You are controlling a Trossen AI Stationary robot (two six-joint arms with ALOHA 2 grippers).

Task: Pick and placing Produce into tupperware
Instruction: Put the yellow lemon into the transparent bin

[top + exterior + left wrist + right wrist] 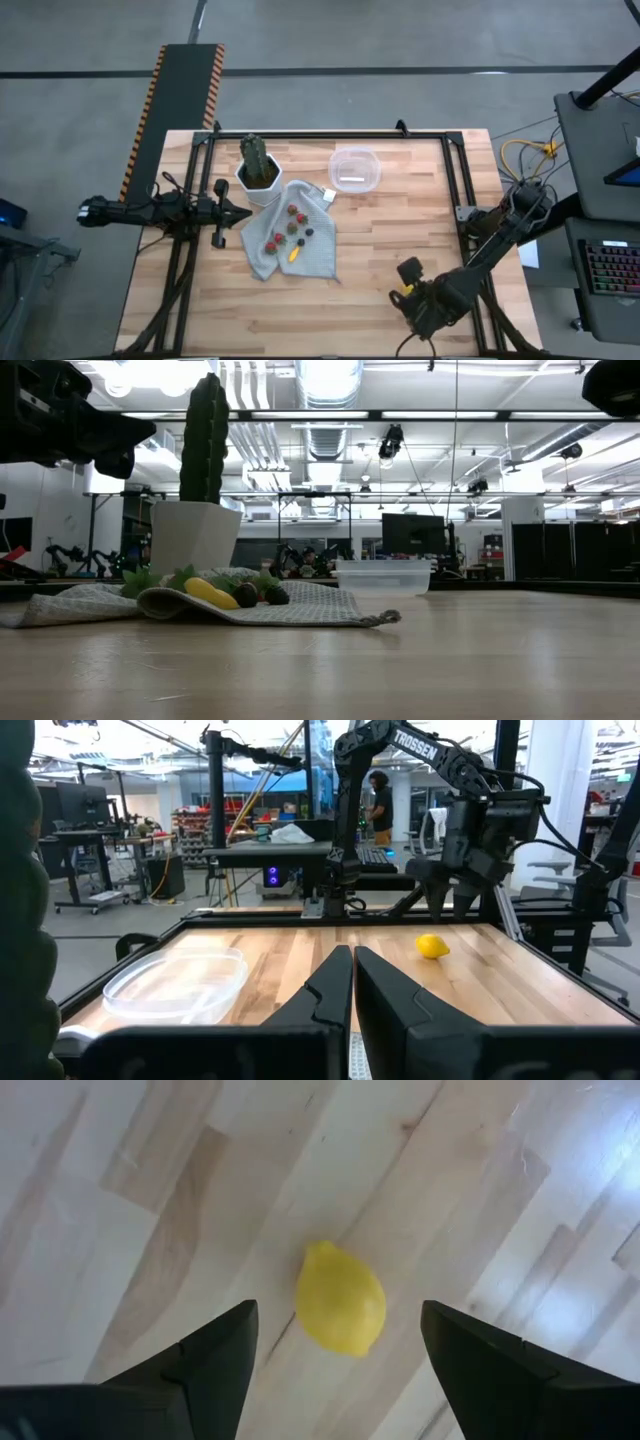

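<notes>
While the left gripper (352,982) waits beside the white plant pot (258,186) with its fingers clenched together on nothing, the right gripper (340,1345) hangs over the lemon (340,1299) with its fingers spread wide, one on each side and neither touching it. The lemon lies alone on the bare tabletop (400,225) near the right front corner, well apart from the tupperware (355,168) at the far edge and from the grey cloth (318,250) carrying the berries (293,212). To grasp well, I judge the right arm should come straight down, keeping the lemon centred in the gap, and squeeze across its narrow middle rather than its pointed ends. Being smooth and rounded, it could roll or squirt out if one finger meets it first.
</notes>
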